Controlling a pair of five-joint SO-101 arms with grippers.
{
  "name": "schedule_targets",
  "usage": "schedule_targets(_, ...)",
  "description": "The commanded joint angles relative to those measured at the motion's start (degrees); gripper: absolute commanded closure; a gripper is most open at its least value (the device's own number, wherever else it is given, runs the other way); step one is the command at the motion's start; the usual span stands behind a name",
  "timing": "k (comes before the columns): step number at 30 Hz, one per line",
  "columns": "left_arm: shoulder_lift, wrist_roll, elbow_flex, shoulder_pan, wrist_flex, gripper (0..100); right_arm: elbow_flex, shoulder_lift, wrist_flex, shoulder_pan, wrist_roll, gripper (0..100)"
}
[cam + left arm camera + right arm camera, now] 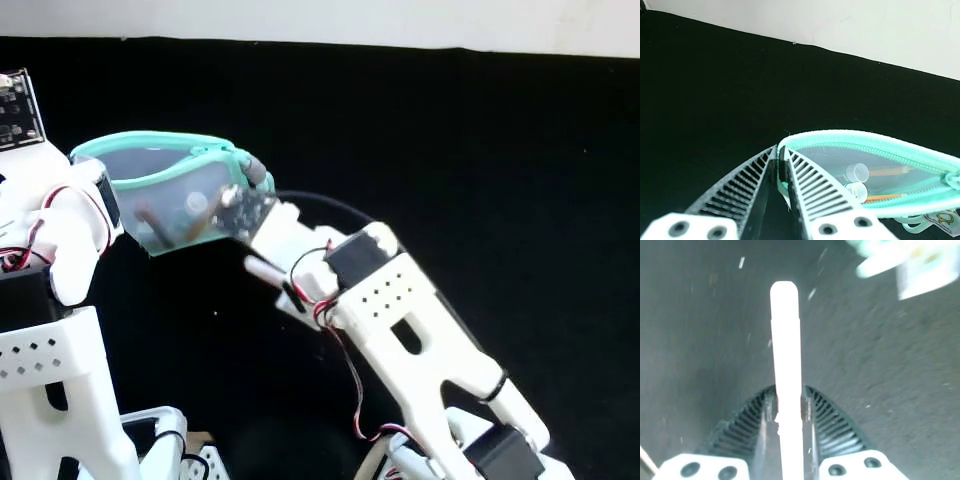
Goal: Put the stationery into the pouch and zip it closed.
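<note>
A translucent pouch (170, 195) with a teal zipper rim (875, 150) hangs above the black table, its mouth open. My left gripper (780, 157) is shut on the pouch's left end (105, 190). Inside lie orange pencils (885, 196) and capped pens (857, 172). My right gripper (788, 405) is shut on a white pen (785, 340), which points out over the dark table. In the high view that white pen (262, 268) shows just under the right arm's wrist, beside the pouch's right end. The pouch's tag (922, 265) hangs off to one side of the pen.
The table (480, 150) is covered in black cloth, and a white wall (865, 25) runs along its far edge. A small circuit board (15, 105) sits at the far left. Both arm bases stand along the near edge.
</note>
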Motion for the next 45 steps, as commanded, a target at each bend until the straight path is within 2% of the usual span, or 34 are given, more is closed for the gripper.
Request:
schedule_targets(1,4.53,-0.26,1.01,0.66,1.05,99,-7.52,-2.51,0.48,1.01,-4.40,99.1)
schedule_targets(20,4.53,-0.26,1.01,0.66,1.14,99,-38.64,-1.36,0.75,2.95,-18.02,99.1)
schedule_targets(37,4.53,-0.26,1.01,0.66,1.23,99,-78.99,20.00,0.31,2.51,-31.12,99.1)
schedule_targets(41,4.53,-0.26,1.01,0.66,1.23,99,-88.40,25.45,0.31,1.98,-32.09,99.1)
schedule_targets(45,4.53,-0.26,1.01,0.66,1.23,99,-97.36,31.25,0.75,-1.45,-32.09,99.1)
